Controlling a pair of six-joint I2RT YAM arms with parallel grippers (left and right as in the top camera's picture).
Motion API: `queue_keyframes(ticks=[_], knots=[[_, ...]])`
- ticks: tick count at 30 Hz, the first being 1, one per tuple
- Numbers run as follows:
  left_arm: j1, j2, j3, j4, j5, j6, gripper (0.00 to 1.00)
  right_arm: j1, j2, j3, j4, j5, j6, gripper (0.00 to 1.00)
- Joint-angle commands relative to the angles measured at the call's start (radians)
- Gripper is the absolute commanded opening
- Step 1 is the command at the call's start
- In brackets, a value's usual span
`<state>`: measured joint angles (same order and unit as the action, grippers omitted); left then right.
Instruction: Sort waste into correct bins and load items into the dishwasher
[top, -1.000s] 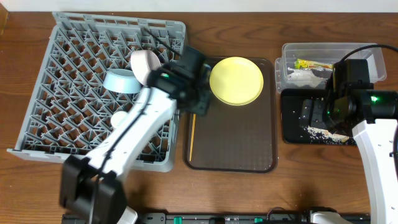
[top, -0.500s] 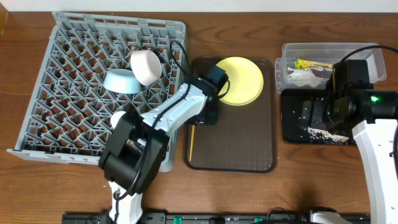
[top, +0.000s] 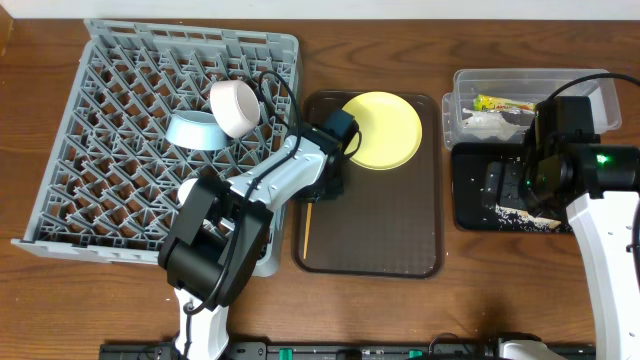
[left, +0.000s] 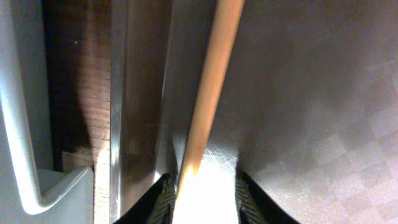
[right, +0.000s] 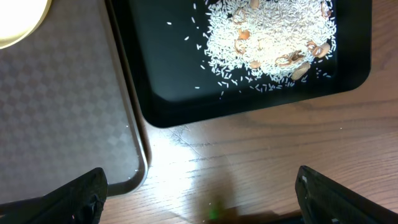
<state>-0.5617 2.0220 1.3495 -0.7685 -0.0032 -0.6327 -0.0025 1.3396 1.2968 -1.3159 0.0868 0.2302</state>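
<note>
Left wrist view: the chopsticks (left: 211, 81) run straight away from the camera along the left edge of the brown tray (left: 311, 93). The left gripper (left: 203, 186) is right down over their middle, one finger on each side. The jaws are only partly open with a bit of gap on one side, so I'd say nothing's pinched yet. The sticks lie crosswise to the jaws, which is handy. The dish rack (left: 18, 124) is just beside them on the left. The right gripper (right: 199, 186) hangs wide open and empty by the black tray (right: 161, 93), well apart, so this looks like the left arm's job.
</note>
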Motion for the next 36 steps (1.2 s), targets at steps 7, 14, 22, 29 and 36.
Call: queue_keyframes(ticks=[7, 14, 22, 29, 36], knots=[[0.005, -0.011, -0.018, -0.027, 0.020, 0.057, 0.06, -0.004, -0.006, 0.014, -0.002, 0.011, -0.011, 0.95], [0.013, -0.202, 0.085, -0.140, 0.017, 0.247, 0.06, -0.004, -0.006, 0.014, -0.001, 0.011, -0.011, 0.95], [0.187, -0.446, 0.123, -0.185, 0.018, 0.526, 0.06, -0.004, -0.006, 0.014, 0.000, 0.011, -0.010, 0.95], [0.317, -0.340, 0.122, -0.166, 0.019, 0.577, 0.06, -0.004, -0.006, 0.014, -0.001, 0.010, -0.010, 0.95], [0.314, -0.191, 0.122, -0.147, 0.071, 0.576, 0.06, -0.004, -0.006, 0.014, -0.001, 0.011, -0.010, 0.95]])
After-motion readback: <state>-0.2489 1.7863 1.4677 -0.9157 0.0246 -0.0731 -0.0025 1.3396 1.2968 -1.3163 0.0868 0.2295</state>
